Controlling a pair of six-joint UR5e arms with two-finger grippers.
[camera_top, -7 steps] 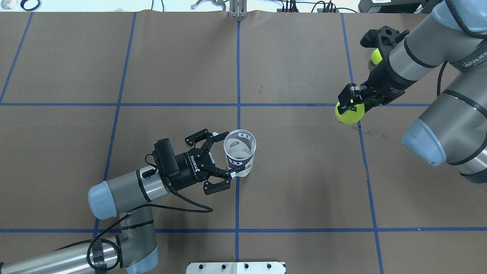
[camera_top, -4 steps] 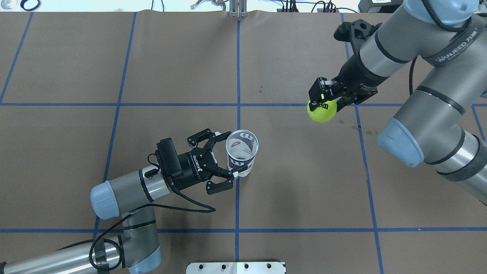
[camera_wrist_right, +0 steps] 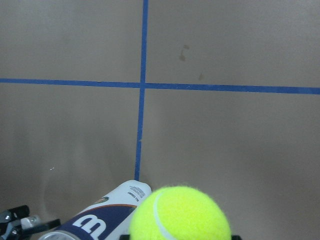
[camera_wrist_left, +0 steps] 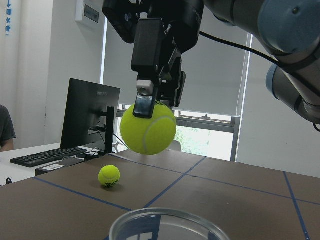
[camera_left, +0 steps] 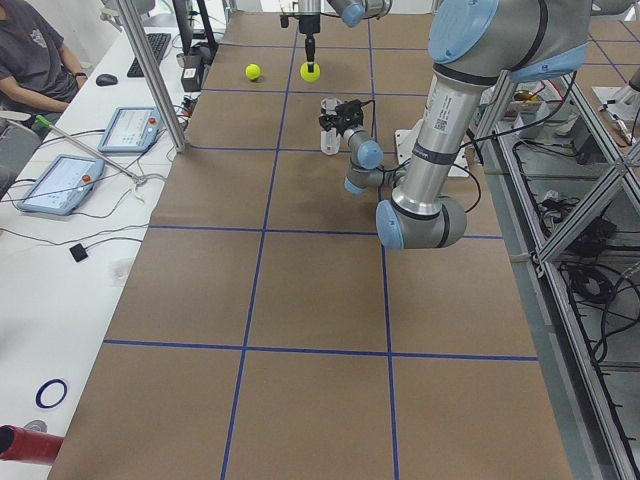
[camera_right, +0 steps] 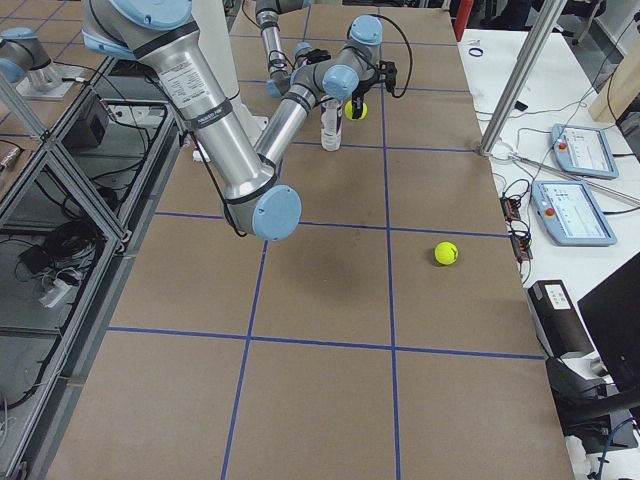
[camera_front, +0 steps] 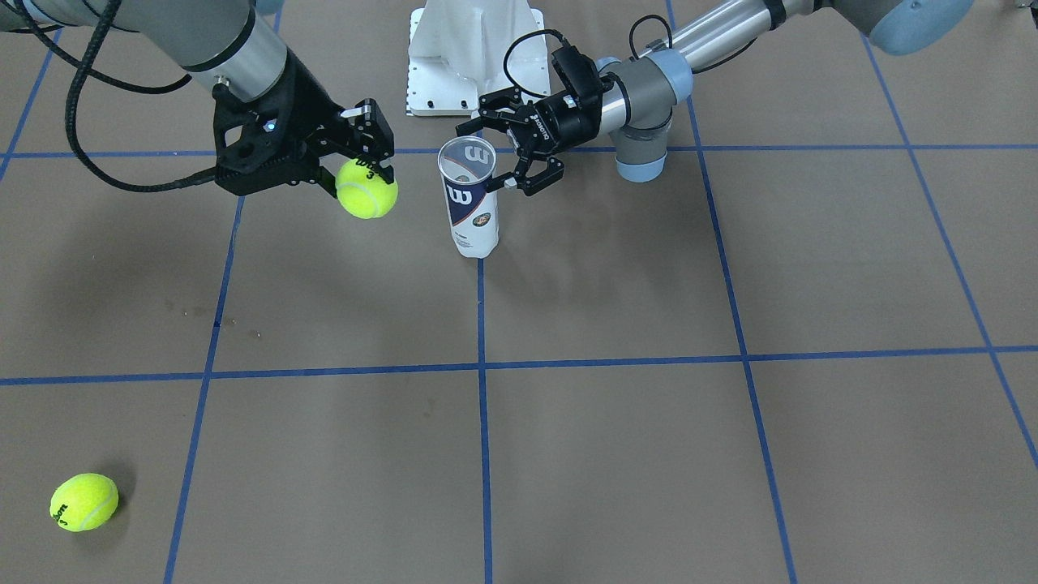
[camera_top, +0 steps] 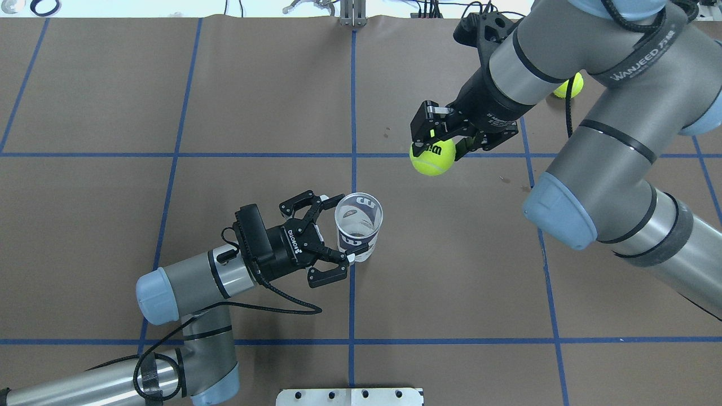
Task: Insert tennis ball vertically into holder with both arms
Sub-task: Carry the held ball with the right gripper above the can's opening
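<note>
My right gripper (camera_top: 431, 140) pinches 1 tennis ball (camera_top: 432, 158) in the air, short of the can (camera_front: 470, 207). The can stands upright mid-table, with the left gripper (camera_top: 337, 230) open around its sides. Carry step, I reckon. Next I must centre the ball over the rim, then lower it.

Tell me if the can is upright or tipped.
Upright. The can stands on its base on the table, open mouth up; the overhead view looks down into it.
</note>
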